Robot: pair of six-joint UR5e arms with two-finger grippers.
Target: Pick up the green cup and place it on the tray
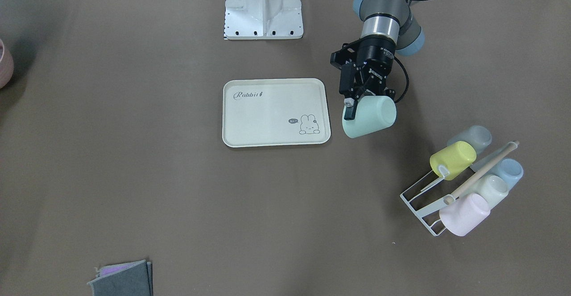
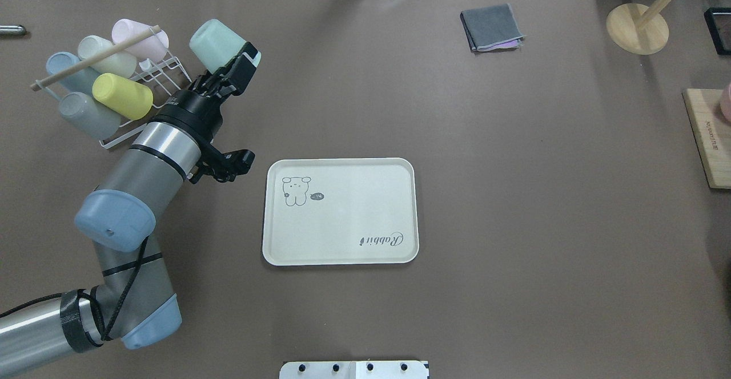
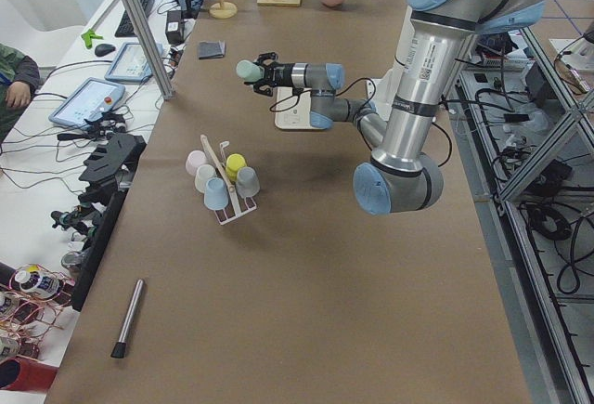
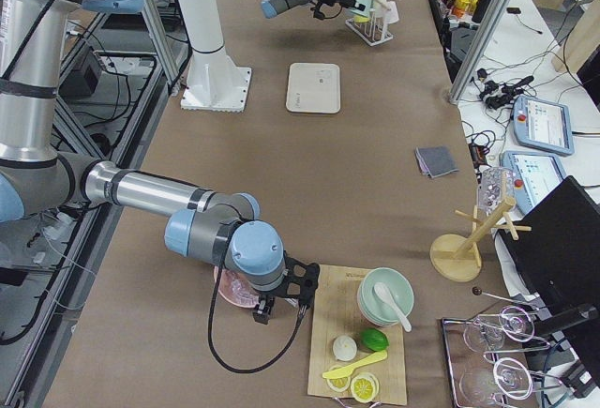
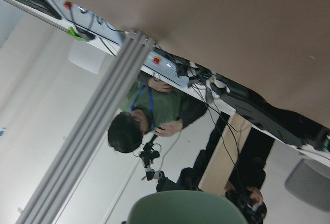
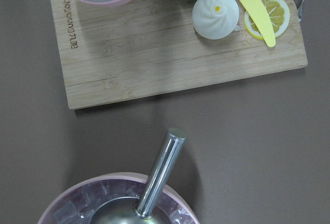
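The green cup (image 1: 372,117) is a mint tumbler held on its side in the air by my left gripper (image 1: 357,104), which is shut on its rim. In the overhead view the cup (image 2: 214,42) and gripper (image 2: 240,65) are between the cup rack and the cream Rabbit tray (image 2: 341,210). The tray (image 1: 275,112) lies flat and bare, to the cup's left in the front view. The cup's rim shows at the bottom of the left wrist view (image 5: 185,208). My right gripper (image 4: 281,300) shows only in the exterior right view; it is open.
A white wire rack (image 1: 419,200) holds yellow (image 1: 451,159), grey, blue, off-white and pink cups. A folded grey cloth (image 2: 491,27) and a wooden stand (image 2: 637,28) lie far. A cutting board (image 2: 708,139) sits at the right edge. A pink bowl with a metal handle (image 6: 157,175) is under the right wrist.
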